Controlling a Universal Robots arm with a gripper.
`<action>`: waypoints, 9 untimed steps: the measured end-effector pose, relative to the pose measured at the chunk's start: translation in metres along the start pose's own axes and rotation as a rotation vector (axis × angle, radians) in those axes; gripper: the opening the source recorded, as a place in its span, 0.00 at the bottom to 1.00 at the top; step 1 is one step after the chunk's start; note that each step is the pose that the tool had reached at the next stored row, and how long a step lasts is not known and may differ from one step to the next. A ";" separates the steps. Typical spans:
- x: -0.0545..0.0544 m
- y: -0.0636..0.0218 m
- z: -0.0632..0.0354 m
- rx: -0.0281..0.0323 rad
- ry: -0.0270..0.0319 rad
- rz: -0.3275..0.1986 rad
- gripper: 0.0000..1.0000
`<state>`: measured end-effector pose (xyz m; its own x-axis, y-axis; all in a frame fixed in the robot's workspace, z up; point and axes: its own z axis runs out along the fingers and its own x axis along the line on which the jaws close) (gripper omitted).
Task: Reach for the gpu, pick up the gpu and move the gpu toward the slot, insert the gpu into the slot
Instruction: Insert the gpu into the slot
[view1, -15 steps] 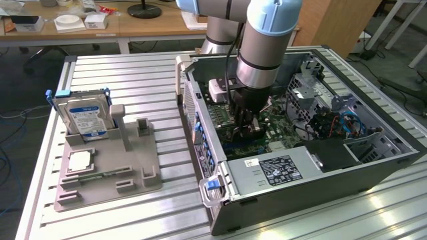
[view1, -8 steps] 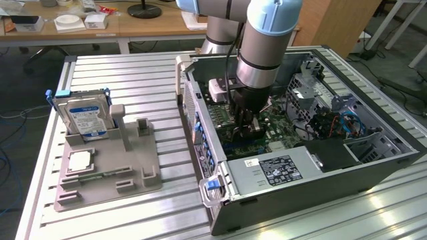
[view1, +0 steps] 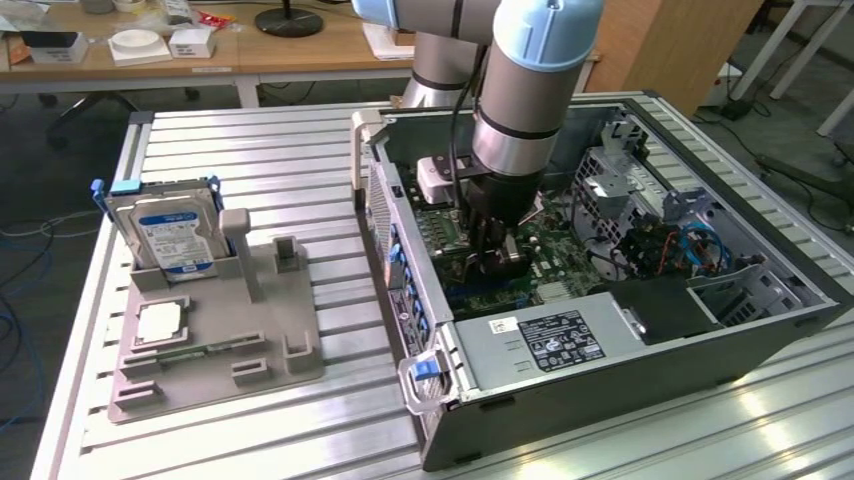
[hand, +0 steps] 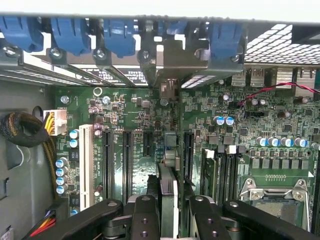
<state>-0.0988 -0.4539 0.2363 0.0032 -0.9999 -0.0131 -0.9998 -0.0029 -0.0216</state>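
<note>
My gripper (hand: 172, 212) is shut on the gpu (hand: 169, 195), a thin dark card seen edge-on between the two black fingers (hand: 145, 215). The card stands upright over the green motherboard (hand: 225, 107). Its metal bracket (hand: 170, 62) reaches the rear wall of the case, among the blue latches (hand: 120, 32). Long black expansion slots (hand: 127, 165) lie beside the card. The slot directly beneath it is covered by the card, and I cannot tell whether the edge is seated. In the exterior view the gripper (view1: 497, 258) hangs deep inside the open computer case (view1: 747, 330).
The processor socket (hand: 272, 197) sits close to the gripper. Cables (hand: 30, 132) run along the case wall. Outside the case, a grey fixture (view1: 220, 350) holds a silver hard drive (view1: 167, 235) and a processor chip (view1: 160, 322). The power supply (view1: 554, 340) fills the case's near end.
</note>
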 end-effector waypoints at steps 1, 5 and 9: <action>0.000 0.0000 0.0000 0.0000 0.0000 0.000 0.28; 0.000 0.0001 0.0000 0.0000 -0.0001 0.000 0.28; 0.000 0.0001 0.0000 0.0000 -0.0001 0.000 0.28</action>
<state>-0.0988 -0.4539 0.2363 0.0032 -0.9999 -0.0132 -0.9998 -0.0029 -0.0216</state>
